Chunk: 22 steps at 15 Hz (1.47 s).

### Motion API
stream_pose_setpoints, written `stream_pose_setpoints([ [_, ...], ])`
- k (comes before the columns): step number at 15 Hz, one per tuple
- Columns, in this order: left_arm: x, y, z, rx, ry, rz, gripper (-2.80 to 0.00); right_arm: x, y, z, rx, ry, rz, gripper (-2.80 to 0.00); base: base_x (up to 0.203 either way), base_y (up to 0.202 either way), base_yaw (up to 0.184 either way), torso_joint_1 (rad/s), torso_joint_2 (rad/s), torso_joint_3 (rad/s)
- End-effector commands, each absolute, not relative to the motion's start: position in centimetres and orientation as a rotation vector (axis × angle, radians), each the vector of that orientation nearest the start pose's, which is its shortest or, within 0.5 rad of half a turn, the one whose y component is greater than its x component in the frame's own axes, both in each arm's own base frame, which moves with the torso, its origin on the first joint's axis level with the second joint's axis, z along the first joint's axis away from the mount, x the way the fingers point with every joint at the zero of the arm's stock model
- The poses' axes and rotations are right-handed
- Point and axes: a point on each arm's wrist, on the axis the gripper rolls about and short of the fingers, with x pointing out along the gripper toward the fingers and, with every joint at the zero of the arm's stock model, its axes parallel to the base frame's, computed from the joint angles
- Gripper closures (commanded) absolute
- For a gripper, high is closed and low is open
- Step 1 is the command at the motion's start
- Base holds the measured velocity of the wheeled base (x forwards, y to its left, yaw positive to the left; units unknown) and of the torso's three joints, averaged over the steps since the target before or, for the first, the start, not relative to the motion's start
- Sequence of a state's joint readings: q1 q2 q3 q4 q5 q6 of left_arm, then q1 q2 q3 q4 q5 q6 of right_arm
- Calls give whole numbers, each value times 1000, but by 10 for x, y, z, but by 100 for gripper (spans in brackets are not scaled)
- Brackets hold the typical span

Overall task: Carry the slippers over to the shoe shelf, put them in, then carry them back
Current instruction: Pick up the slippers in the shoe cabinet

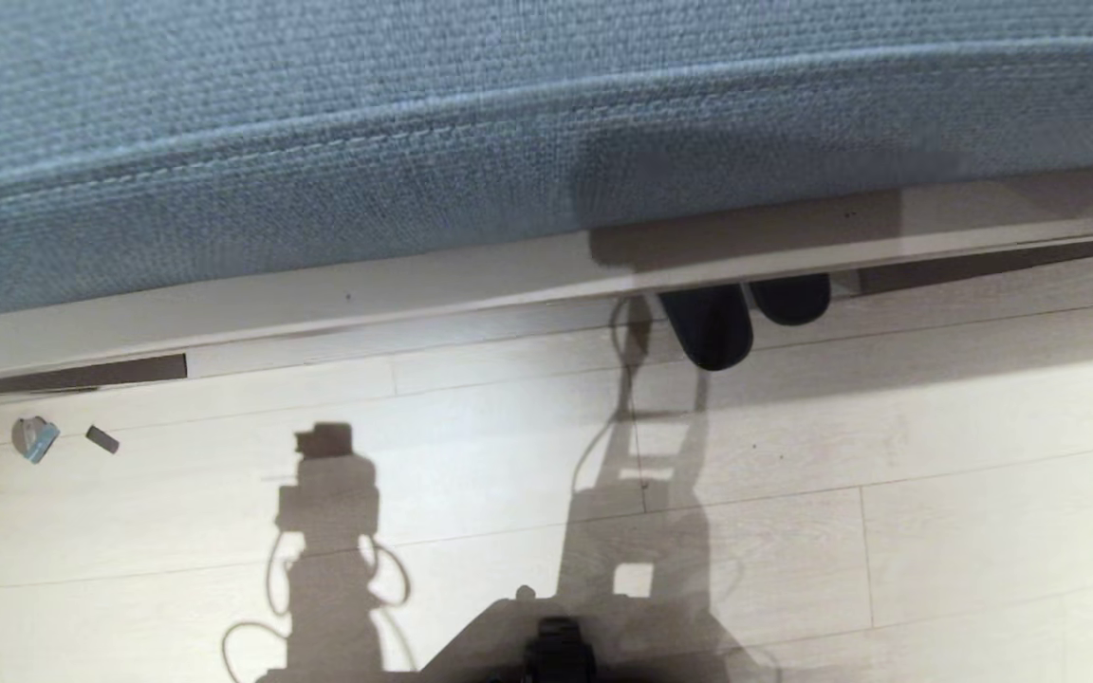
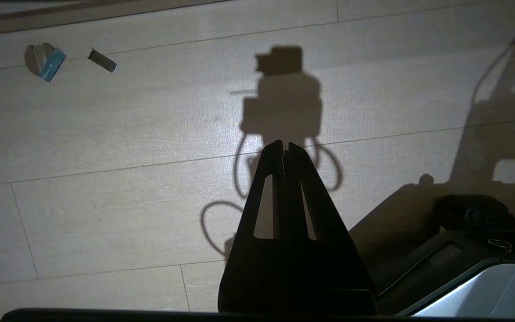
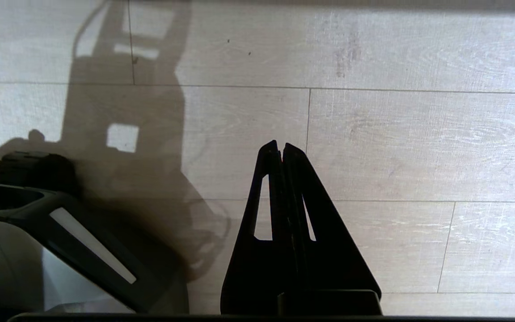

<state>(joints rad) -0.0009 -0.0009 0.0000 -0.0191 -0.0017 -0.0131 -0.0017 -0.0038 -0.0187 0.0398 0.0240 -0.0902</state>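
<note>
1. A wide blue-grey woven fabric cushion [image 1: 414, 123] fills the far side of the head view, resting on a pale flat base board [image 1: 395, 289].
2. Pale wood-plank floor [image 1: 888, 493] lies below it.
3. The pair of dark charcoal open-back slippers [image 1: 717, 327] lies on the floor, toes poking out from under the board's edge, side by side.
4. The left gripper [image 2: 285, 145] hangs over bare floor, jaws pressed together, holding nothing.
5. The right gripper [image 3: 280, 145] likewise: jaws together, empty, well apart from the slippers.
6. Small scraps [image 1: 34, 438] lie at left.

hard light from behind, crisp robot shadows on the pale floor [image 1: 983, 531]
</note>
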Motion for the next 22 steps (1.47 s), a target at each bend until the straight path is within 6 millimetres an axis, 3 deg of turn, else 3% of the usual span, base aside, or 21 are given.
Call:
stream_pose_setpoints([
  [1,-22,0,75,-14,-14,-2,0,-24,1,77,-86,21,24,0,0,0,0,7,2,206],
  [22,-22,0,75,-17,-14,0,0,-24,1,76,-82,22,24,0,0,0,0,3,2,204],
])
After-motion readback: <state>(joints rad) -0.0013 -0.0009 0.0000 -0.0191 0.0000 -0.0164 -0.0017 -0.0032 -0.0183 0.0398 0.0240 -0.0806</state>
